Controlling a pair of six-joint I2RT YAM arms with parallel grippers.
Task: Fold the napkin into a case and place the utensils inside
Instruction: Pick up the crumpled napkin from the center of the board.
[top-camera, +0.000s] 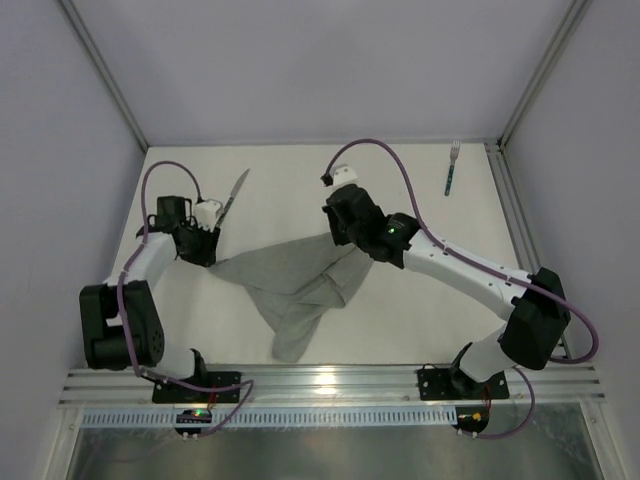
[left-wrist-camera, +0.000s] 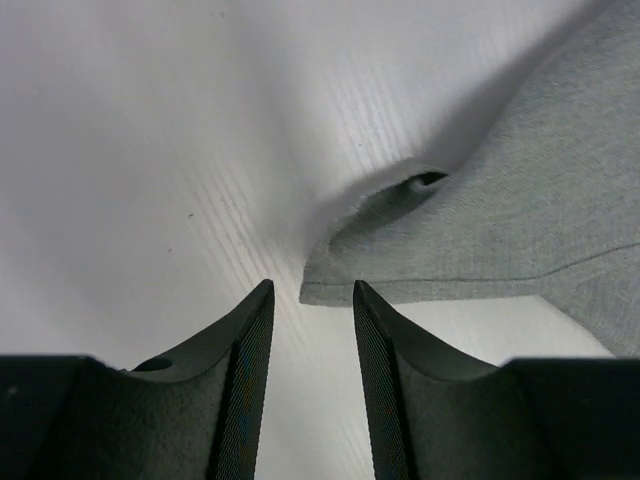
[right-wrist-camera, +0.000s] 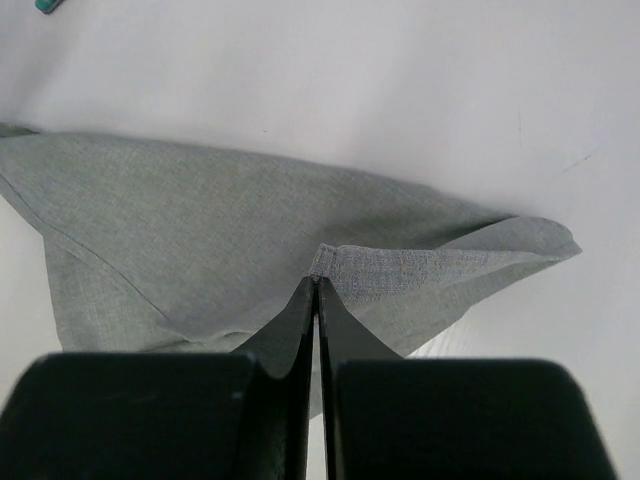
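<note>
The light-grey napkin (top-camera: 300, 285) lies crumpled and partly folded on the white table between the two arms. My left gripper (top-camera: 208, 258) is at the napkin's left corner. In the left wrist view that gripper (left-wrist-camera: 312, 290) is open, with the napkin's corner (left-wrist-camera: 520, 230) lying flat just beyond its tips and nothing between them. My right gripper (top-camera: 345, 238) is at the napkin's upper right. In the right wrist view it (right-wrist-camera: 317, 282) is shut on the hemmed corner of the napkin (right-wrist-camera: 200, 230). The knife (top-camera: 235, 195) lies at the back left and the fork (top-camera: 451, 168) at the back right.
The knife's teal handle tip (right-wrist-camera: 45, 5) shows at the top left edge of the right wrist view. A metal frame post (top-camera: 505, 200) runs along the table's right side. Purple cables loop over both arms.
</note>
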